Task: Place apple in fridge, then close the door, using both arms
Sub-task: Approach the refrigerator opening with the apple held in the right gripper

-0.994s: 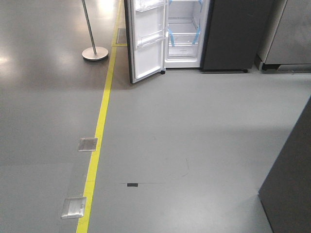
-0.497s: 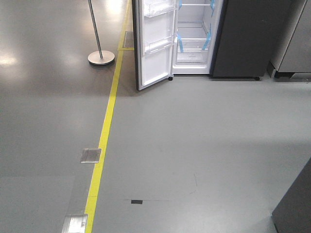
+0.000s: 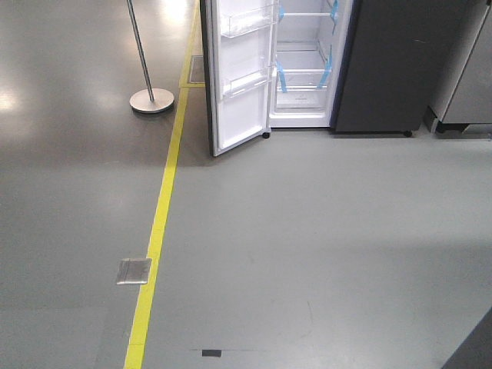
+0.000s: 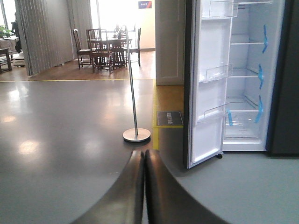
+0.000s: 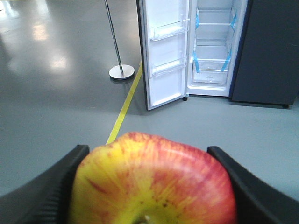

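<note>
Apple [image 5: 152, 182]: right wrist view; red with yellow streaks, fills the lower frame, clamped between two black fingers [image 5: 46, 191].
Right gripper [image 5: 147, 158]: closed on the apple, one finger touching each side.
Fridge [image 5: 215, 46]: well beyond the apple, upper right; compartment open, white inside, clear shelves and drawers with blue tape strips.
Door [image 5: 166, 60]: swung wide at the compartment's left, white lining facing the camera, two clear bins in view.
Pole [image 5: 113, 37]: slim metal, upright on a round base, left of the door.
Yellow line [image 5: 122, 116]: floor strip running from above the apple toward the door's foot.
Left gripper [image 4: 144, 182]: left wrist view; fingers pressed together along a thin seam, nothing between them.
Fridge, left wrist view: at right, open; door nearest the camera, three clear bins on its lining.
Mat [image 4: 169, 118]: dark, flat on the floor just left of the door, beyond the pole's base.
Table [image 4: 105, 44]: far background, chairs around it, well apart from the fridge.
Fridge, front view: top centre, open; door angled out to the left, pole further left.
Dark panel [image 3: 384, 69]: closed, just right of the open compartment.
Plate [image 3: 134, 270]: metal, set in the floor, touching the yellow line's left edge.
Black mark [image 3: 211, 353]: small, on the floor near the bottom edge, right of the line.
</note>
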Controlling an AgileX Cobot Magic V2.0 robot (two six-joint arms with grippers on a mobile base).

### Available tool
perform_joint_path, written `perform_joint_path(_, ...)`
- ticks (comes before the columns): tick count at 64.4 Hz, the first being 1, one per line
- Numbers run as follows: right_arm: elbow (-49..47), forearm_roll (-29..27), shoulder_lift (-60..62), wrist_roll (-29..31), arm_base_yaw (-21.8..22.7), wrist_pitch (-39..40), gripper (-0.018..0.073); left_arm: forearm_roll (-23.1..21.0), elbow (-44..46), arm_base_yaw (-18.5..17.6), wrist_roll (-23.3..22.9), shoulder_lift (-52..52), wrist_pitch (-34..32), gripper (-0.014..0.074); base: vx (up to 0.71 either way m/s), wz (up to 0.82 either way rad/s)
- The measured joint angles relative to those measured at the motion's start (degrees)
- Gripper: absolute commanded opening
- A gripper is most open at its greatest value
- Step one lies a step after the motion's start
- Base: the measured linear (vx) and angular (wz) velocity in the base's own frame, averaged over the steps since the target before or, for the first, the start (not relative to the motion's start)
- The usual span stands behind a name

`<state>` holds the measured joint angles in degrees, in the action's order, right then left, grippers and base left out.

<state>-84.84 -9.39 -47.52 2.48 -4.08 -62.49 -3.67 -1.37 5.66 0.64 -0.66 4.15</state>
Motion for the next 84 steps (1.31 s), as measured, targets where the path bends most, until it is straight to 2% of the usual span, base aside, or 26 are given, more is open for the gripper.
perform_joint_path(84,0.00,0.00,0.00,0.00,0.00,0.00,-0.0009,0.00,0.00,0.00,0.00,0.00,0.00,-0.0006,0.18,0.02)
